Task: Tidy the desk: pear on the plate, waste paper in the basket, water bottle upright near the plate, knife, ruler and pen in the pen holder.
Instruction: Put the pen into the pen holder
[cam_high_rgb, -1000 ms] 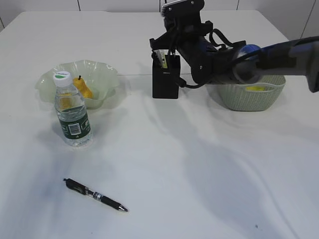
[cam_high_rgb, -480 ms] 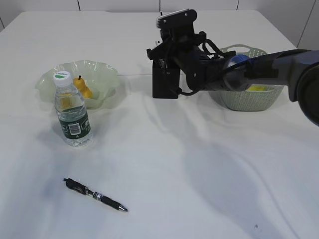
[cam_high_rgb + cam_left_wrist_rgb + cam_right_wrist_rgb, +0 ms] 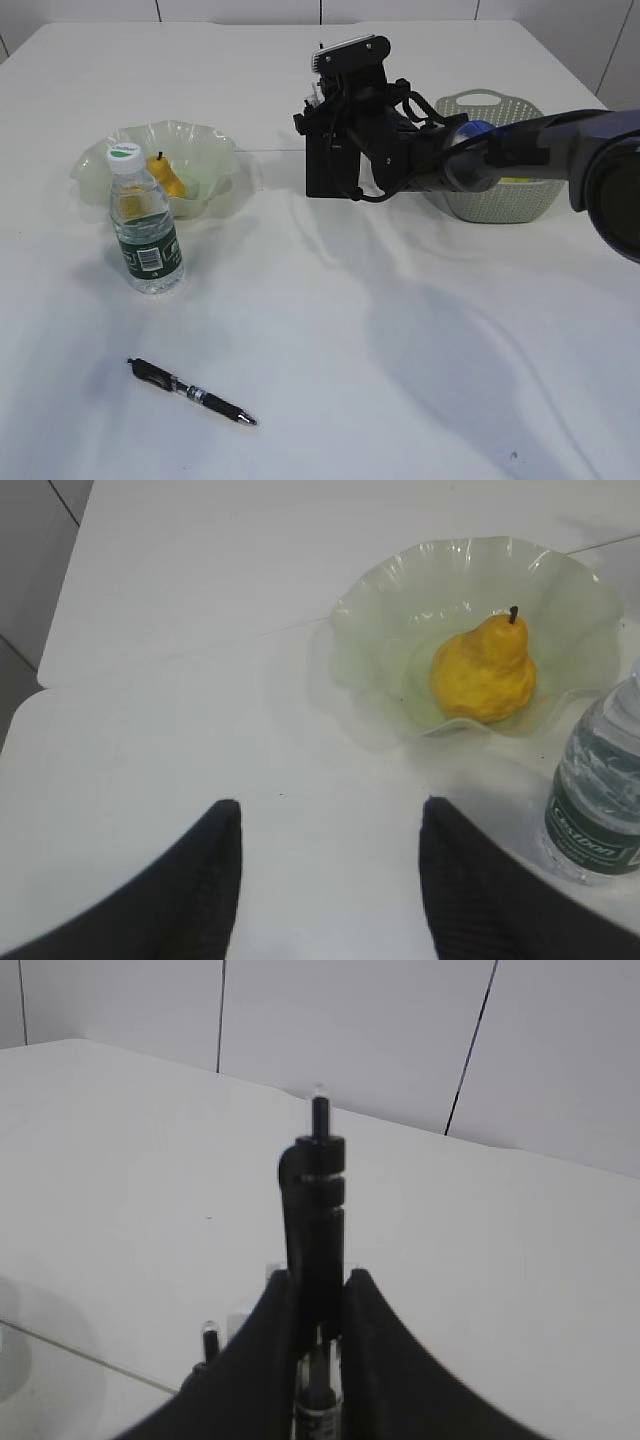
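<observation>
Reaching across the white worktop (image 3: pixel 400 330), the right arm holds its end effector (image 3: pixel 318 1295) over the black pen holder (image 3: pixel 328 168). Jaws nearly shut, pinching a dark pen (image 3: pixel 318 1190) that stands upright between them, clicker end up. Holder sits just left of the sage green basket (image 3: pixel 500 190); something yellow shows inside the basket, too hidden to name.

Left end effector (image 3: pixel 325 880) hangs above bare worktop, jaws partly spread, gripping nothing.

Pear (image 3: pixel 485 670) sits in the pale green ruffled plate (image 3: pixel 380 610) at the left rear, stem up. Water bottle (image 3: pixel 142 225) stands upright just in front of the plate, cap on, seemingly touching or nearly touching its rim.

A second black pen (image 3: pixel 190 392) lies flat on the near left of the worktop, well apart from everything else.

Ruler not clearly made out; pale items poke from the holder under the wrist.
</observation>
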Controlling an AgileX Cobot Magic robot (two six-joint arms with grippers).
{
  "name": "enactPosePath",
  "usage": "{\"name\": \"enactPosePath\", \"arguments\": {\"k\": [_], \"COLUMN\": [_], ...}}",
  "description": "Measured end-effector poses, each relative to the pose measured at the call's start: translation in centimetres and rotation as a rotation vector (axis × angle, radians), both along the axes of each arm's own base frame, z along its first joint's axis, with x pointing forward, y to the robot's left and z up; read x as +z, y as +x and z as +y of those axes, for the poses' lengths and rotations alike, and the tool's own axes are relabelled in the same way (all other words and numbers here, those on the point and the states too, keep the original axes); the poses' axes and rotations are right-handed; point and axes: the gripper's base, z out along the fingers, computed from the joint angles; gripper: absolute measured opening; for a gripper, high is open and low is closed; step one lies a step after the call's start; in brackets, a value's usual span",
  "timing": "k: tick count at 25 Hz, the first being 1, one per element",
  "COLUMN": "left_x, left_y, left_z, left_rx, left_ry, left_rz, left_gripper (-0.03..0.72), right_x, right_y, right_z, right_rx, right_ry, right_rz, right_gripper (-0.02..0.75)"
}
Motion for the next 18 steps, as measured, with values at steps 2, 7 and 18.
{"name": "enactPosePath", "arguments": {"k": [2,7,18], "left_x": [0.0,0.0,0.0], "left_y": [0.0,0.0,0.0], "left_z": [0.0,0.0,0.0], "left_rx": [0.0,0.0,0.0], "left_ry": [0.0,0.0,0.0], "left_rz": [0.0,0.0,0.0], "left_gripper": [0.402,0.402,0.402], "right_x": [0.0,0.0,-0.03], "right_y": [0.0,0.0,0.05], "right_z": [0.0,0.0,0.1], "right_rx": [0.0,0.0,0.008], "right_ry": [0.0,0.0,-0.004], "right_rz": [0.0,0.0,0.025], "right_gripper": [0.07,0.07,0.132]}}
